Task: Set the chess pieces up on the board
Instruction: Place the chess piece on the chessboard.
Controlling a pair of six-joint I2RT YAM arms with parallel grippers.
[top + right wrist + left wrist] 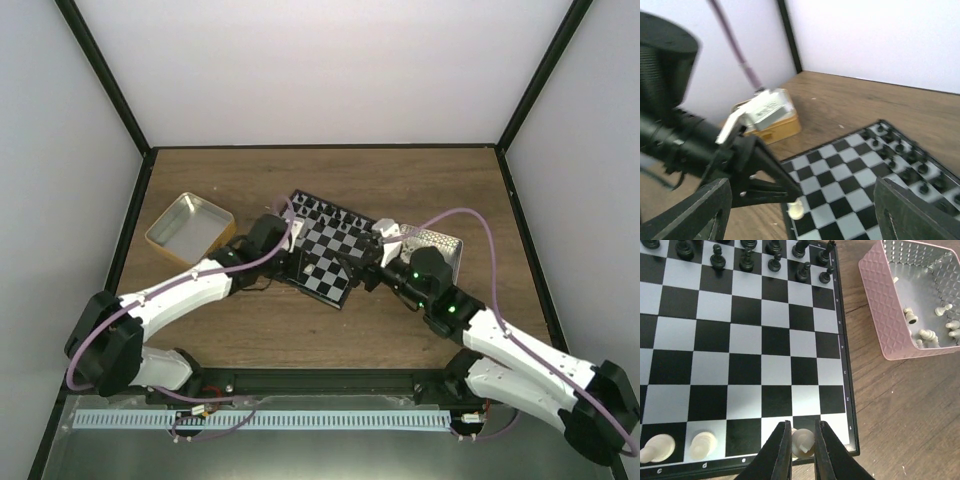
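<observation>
The board [325,262] lies on a brown wooden table [300,338]; pale walls [320,70] around.

I see the board [740,340] in black and pale grey checks, with a thin black rim bearing small pale letters. The far chess pieces [746,260] are black. The left gripper [802,426] has black fingers [781,452], and the piece [801,442] between them is cream-white. The tray [880,310] is pink outside with an embossed diamond pattern, and silvery and dimpled inside. The tin [190,228] has yellow sides. The table [900,420] is brown wood grain. The cable [733,40] is purple.
</observation>
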